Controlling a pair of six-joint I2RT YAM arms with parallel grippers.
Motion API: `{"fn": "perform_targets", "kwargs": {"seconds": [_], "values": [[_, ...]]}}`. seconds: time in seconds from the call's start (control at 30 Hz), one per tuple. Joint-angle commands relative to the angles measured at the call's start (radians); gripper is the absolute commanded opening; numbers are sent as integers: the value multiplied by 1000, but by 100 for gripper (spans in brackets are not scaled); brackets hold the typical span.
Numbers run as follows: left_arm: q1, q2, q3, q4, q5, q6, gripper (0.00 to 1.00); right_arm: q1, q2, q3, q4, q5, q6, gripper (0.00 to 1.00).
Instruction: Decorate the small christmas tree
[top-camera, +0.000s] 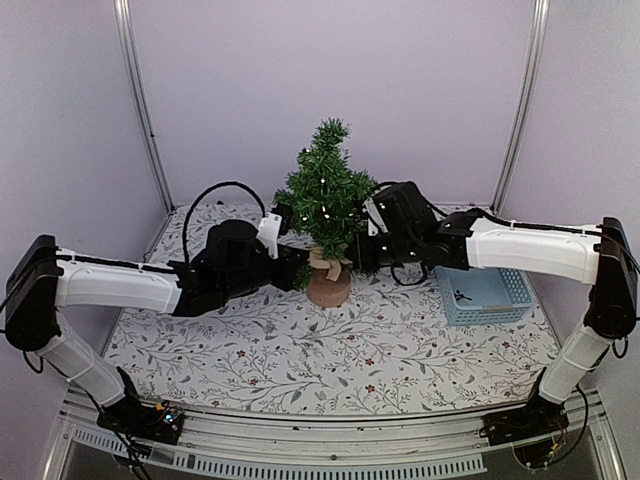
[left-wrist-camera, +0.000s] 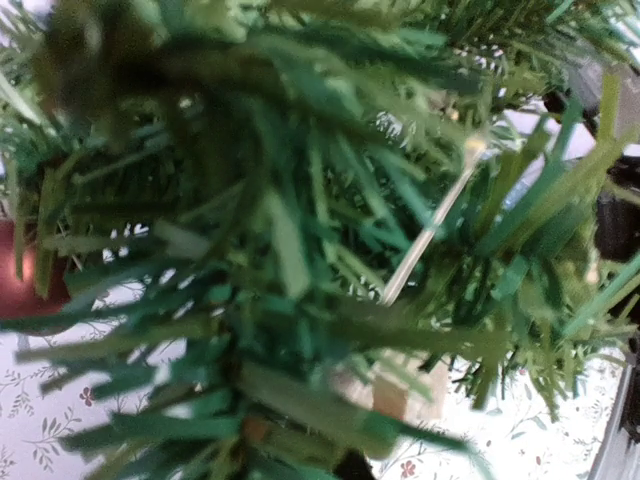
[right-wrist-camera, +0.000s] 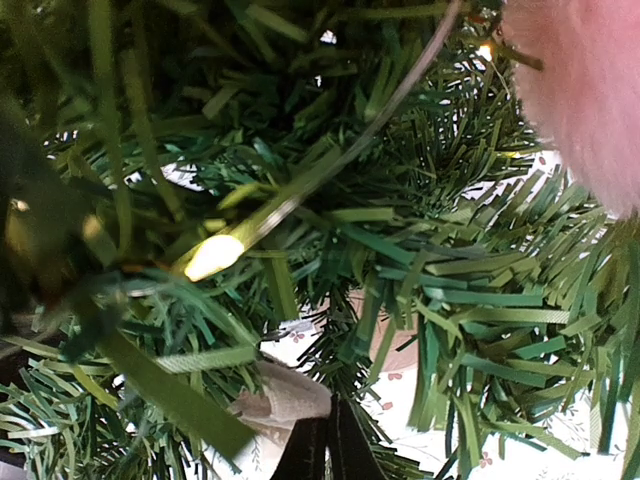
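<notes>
- Green small christmas tree (top-camera: 325, 200) stands on the table (top-camera: 250, 350), light string (right-wrist-camera: 215, 255) glowing.
- Our left pincer (top-camera: 288, 264) and right pincer (top-camera: 364, 250), both pressed together, flank it.
- We judge: arranging lights; next, tuck gently.

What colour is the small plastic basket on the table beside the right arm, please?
The basket is light blue; it shows best in the top external view.

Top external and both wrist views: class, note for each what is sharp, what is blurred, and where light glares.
Top external: evenly lit, sharp, the small christmas tree crisp with tiny light dots. Left wrist: needles too close, smeared; only the pale wire reads clearly. Right wrist: middle needles sharp, one bulb glows blown-out, a pink shape at top right is an unidentifiable blur.
</notes>
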Motion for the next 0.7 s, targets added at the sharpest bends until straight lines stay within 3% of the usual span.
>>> {"fn": "perform_targets", "kwargs": {"seconds": [0.0, 0.27, 0.4, 0.53, 0.67], "values": [[3, 14, 30, 32, -20, 22, 0, -2, -1, 14, 36, 26, 7, 5], [3, 39, 45, -6, -44, 12, 0, -1, 15, 21, 18, 37, 4, 6], [3, 39, 53, -11, -41, 13, 0, -2, 14, 19, 15, 35, 4, 12], [3, 25, 50, -14, -41, 9, 17, -1, 5, 18, 10, 45, 7, 26], [3, 2, 40, -17, -45, 8, 24, 1, -23, 5, 20, 47, 9, 35]]}}
